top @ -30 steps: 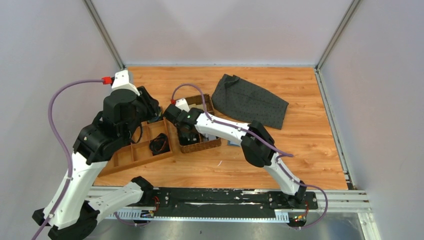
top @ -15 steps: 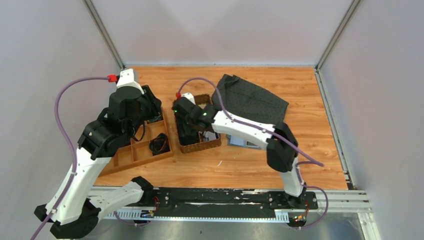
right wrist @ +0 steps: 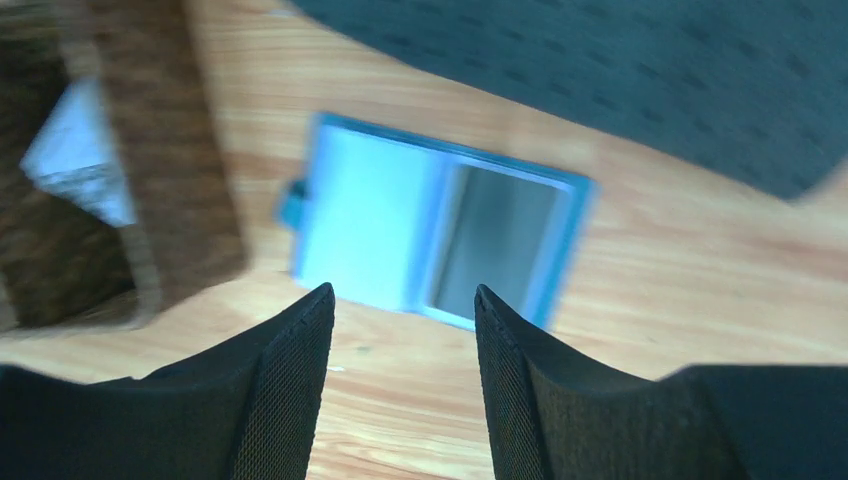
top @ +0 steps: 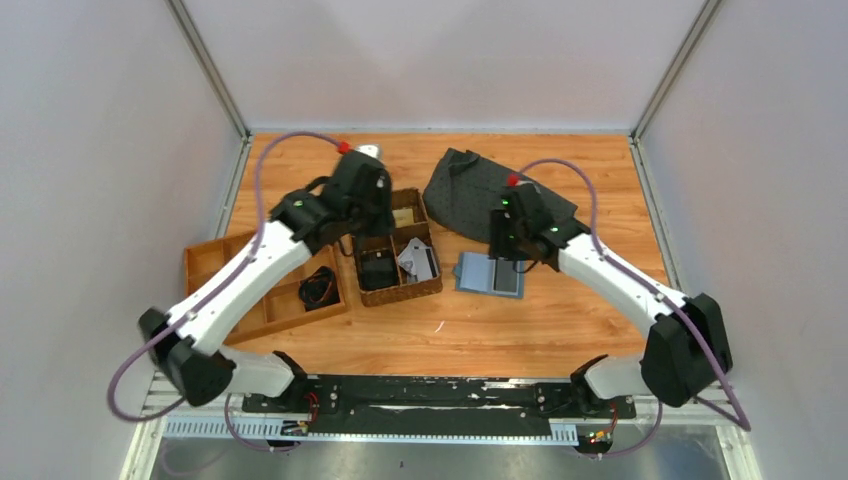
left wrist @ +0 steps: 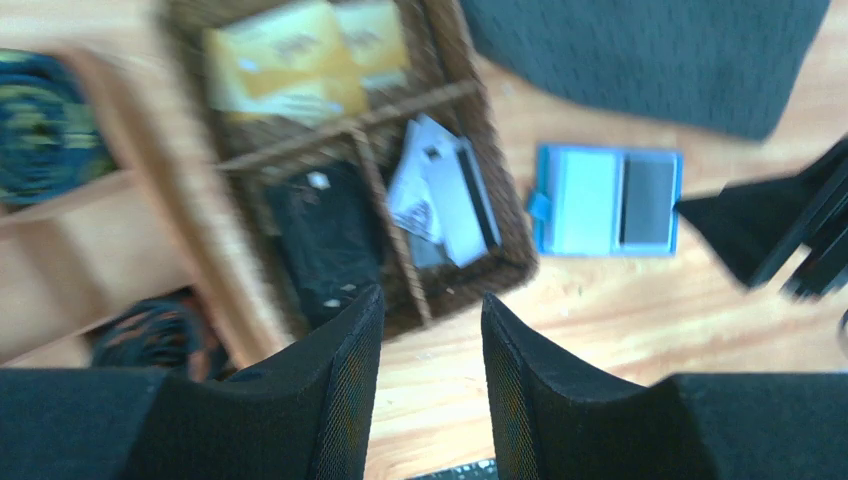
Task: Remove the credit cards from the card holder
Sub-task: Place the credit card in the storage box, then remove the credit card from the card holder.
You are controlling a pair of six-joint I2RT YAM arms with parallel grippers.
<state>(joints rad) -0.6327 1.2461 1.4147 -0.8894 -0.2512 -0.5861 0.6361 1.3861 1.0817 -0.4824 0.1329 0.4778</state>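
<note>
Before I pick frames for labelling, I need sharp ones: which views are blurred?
Top view: sharp and evenly lit, the card holder crisp. Left wrist view: smeared, the basket rim soft. Right wrist view: blurred too, holder edges streaked.

Brown woven basket [top: 403, 296], divided, sitting mid-desk [top: 600, 180]. Yellow packets [left wrist: 300, 55] are lying in its far compartment and a black pouch [left wrist: 325, 245] in its near-left one. Wooden tray [top: 205, 270], divided, sitting just left of the basket, holding a coiled black cable [top: 318, 288]. Dark dotted cloth [top: 465, 192] lying rumpled toward the far right.
</note>
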